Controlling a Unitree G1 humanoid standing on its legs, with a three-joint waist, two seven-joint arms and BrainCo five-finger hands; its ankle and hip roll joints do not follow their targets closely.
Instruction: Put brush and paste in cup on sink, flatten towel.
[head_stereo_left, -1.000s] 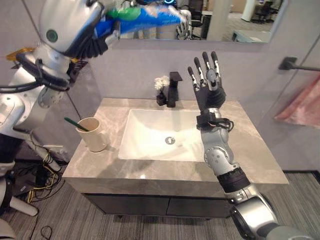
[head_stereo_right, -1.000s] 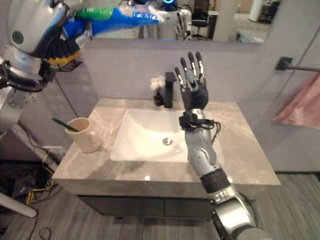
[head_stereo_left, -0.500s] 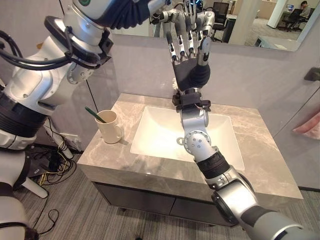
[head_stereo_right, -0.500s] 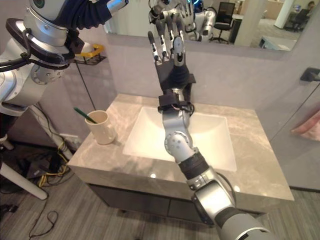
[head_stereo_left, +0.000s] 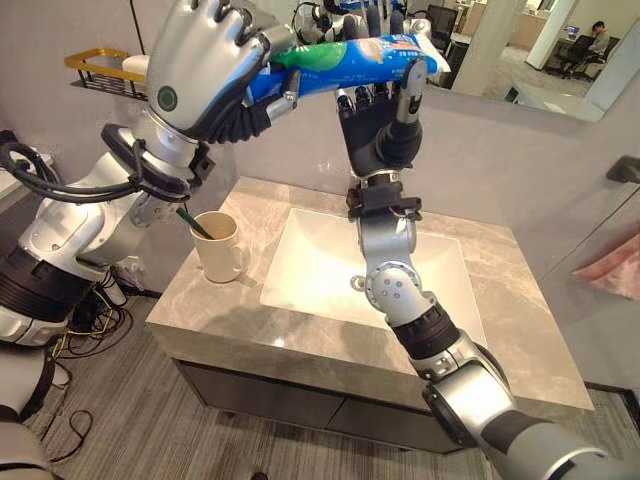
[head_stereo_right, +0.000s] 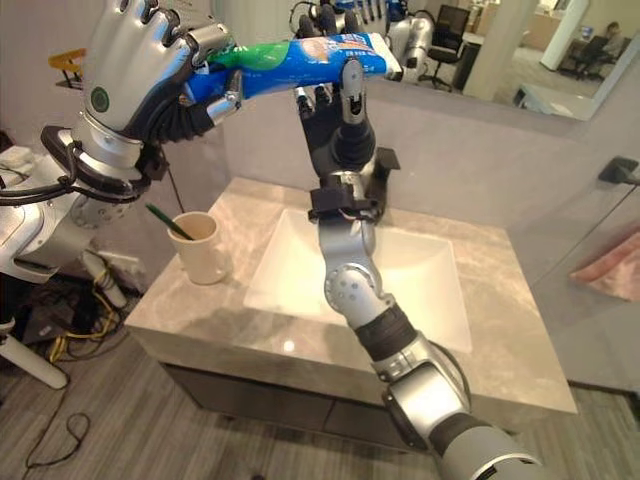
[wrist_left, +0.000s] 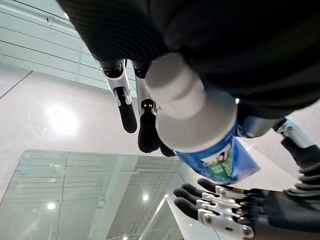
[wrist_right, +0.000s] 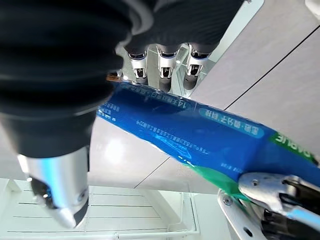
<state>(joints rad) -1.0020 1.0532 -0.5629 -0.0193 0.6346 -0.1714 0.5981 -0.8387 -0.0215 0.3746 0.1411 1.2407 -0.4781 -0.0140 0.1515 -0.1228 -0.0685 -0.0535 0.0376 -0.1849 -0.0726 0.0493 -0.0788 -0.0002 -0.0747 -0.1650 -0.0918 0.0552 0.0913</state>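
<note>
My left hand (head_stereo_left: 205, 70) is raised high at the left, shut on the cap end of a blue and green toothpaste tube (head_stereo_left: 340, 62). The tube lies level and reaches right to my right hand (head_stereo_left: 380, 140). That hand stands upright over the sink with straight fingers behind the tube's flat end and its thumb (wrist_right: 55, 185) on the near side. A green toothbrush (head_stereo_left: 193, 222) leans in the cream cup (head_stereo_left: 220, 250) on the counter's left. A pink towel (head_stereo_left: 608, 278) hangs at the right edge.
The grey marble counter (head_stereo_left: 230, 310) holds a white basin (head_stereo_left: 320, 265) in its middle. A mirror (head_stereo_left: 520, 50) runs along the wall behind. A yellow wire shelf (head_stereo_left: 100, 65) hangs on the wall at the upper left.
The camera has shifted. My raised right hand has moved over to the tube in my left hand, so the tube's flat end now lies between the right hand's thumb and fingers.
</note>
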